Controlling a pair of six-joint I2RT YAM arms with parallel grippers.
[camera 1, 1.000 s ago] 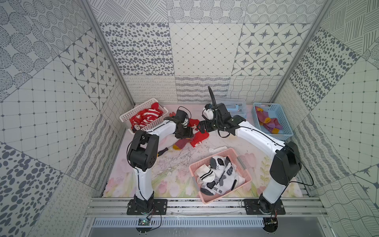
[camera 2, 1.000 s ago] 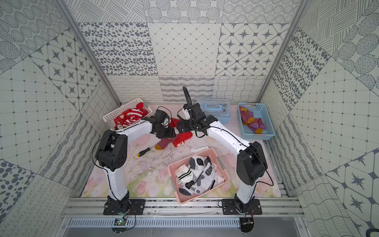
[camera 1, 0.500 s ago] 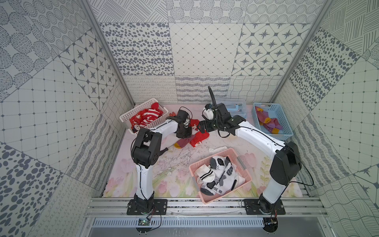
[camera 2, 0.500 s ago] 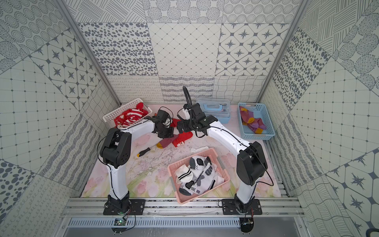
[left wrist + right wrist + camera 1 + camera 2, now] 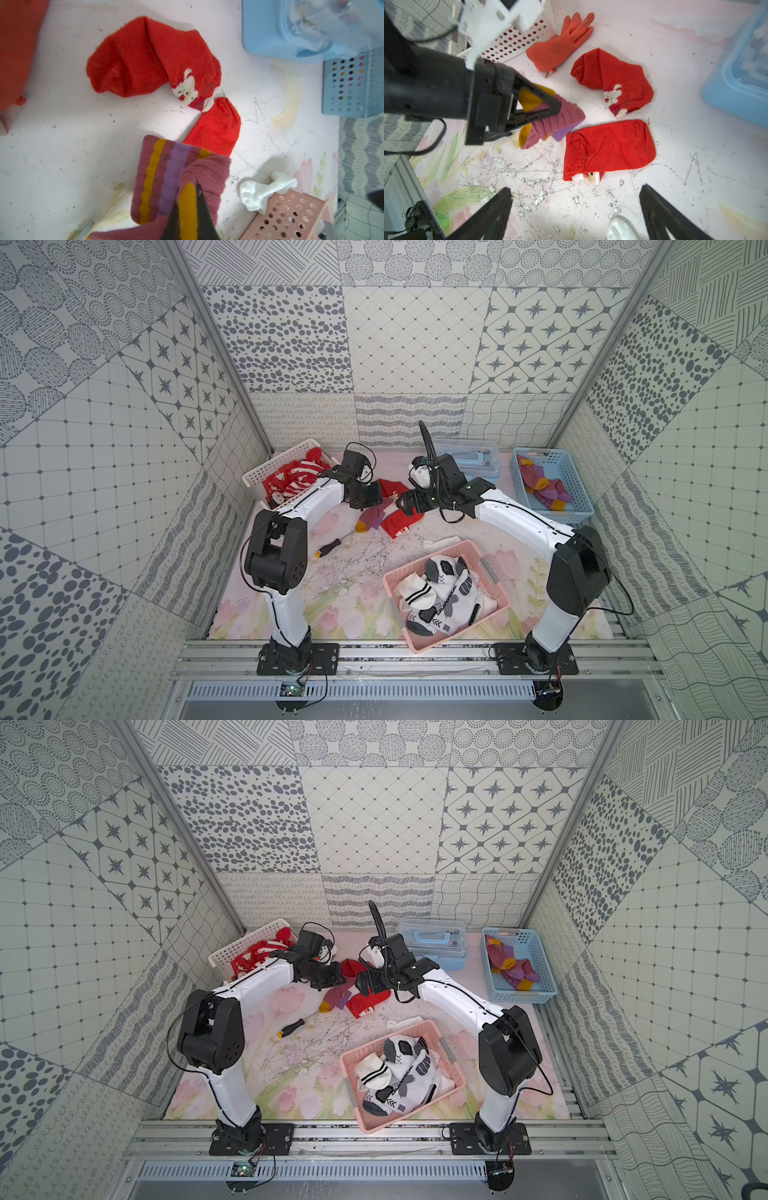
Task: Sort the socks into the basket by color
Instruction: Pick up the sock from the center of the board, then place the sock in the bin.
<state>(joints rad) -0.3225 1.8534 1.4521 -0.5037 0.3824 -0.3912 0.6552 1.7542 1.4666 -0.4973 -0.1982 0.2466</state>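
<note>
The left gripper (image 5: 557, 110) is clenched on the purple sock (image 5: 550, 122), pinching a fold of its ribbed cloth between the two fingers; the sock lies on the mat (image 5: 345, 572) in the middle of the table, toward the far side. The right gripper (image 5: 575, 209) stands wide and grasps nothing, hovering above a flat red sock (image 5: 608, 147). A second red sock (image 5: 153, 60), with a small white figure, lies just beyond it.

I judge that the step in hand is the pick of the purple sock. The next move calls for lifting it clear of the red sock beside it and carrying it to the blue basket (image 5: 575, 512) at the far right, where other purple socks already lie. This is a long way for the left arm, so maybe a handover is needed.

Red socks fill the white basket (image 5: 253, 479) at the far left, white ones the pink basket (image 5: 392, 593) near the front. On these white socks some black print is visible, but I cannot read it.
</note>
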